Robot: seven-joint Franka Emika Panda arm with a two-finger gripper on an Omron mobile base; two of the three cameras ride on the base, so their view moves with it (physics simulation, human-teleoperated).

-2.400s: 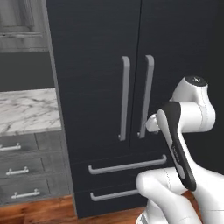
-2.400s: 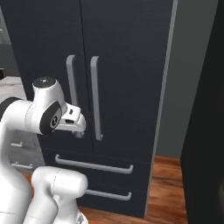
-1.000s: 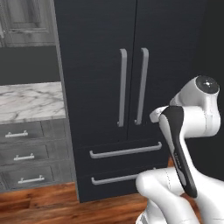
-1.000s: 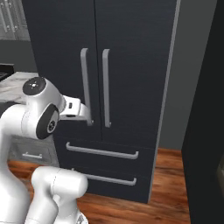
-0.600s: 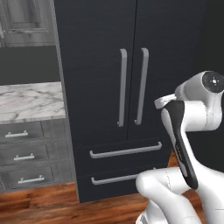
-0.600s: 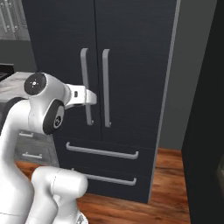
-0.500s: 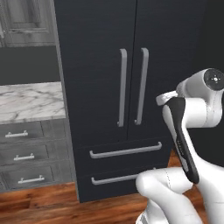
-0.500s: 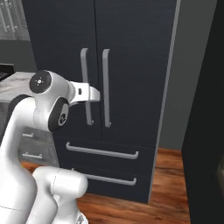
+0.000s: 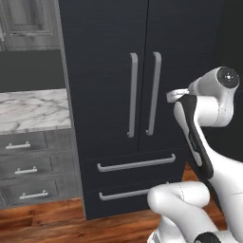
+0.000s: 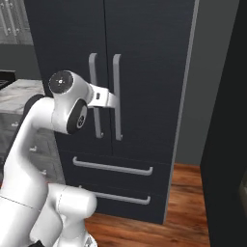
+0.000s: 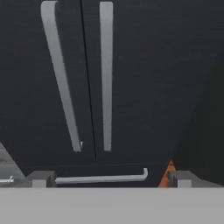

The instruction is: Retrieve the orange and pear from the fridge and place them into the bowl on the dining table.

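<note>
The gripper (image 11: 109, 177) hangs in open air in front of the fridge (image 9: 142, 57), its two finger tips (image 11: 41, 177) spread wide at the bottom of the hand view with nothing between them. It points at the lower end of the two long vertical bar handles (image 11: 105, 78), which run side by side on either flank of the seam between the closed doors; both handles stand apart from the tips. Below them the upper drawer handle (image 11: 103, 178) crosses level with the tips.

From the base, the white arm (image 10: 67, 106) reaches forward with its wrist near the right-hand door handle (image 10: 116, 96), short of touching it as far as can be told. Both fridge doors and both drawers (image 9: 135, 178) are shut, so the fruit inside is hidden.

To the left of the fridge, a marble counter (image 9: 31, 109) over grey drawers (image 9: 28, 171) butts against its side. To the right, a grey wall (image 10: 212, 77) and a strip of bare wood floor (image 10: 188, 202) leave free room, bounded by a dark panel (image 10: 226, 169) at the right base view's right edge.
</note>
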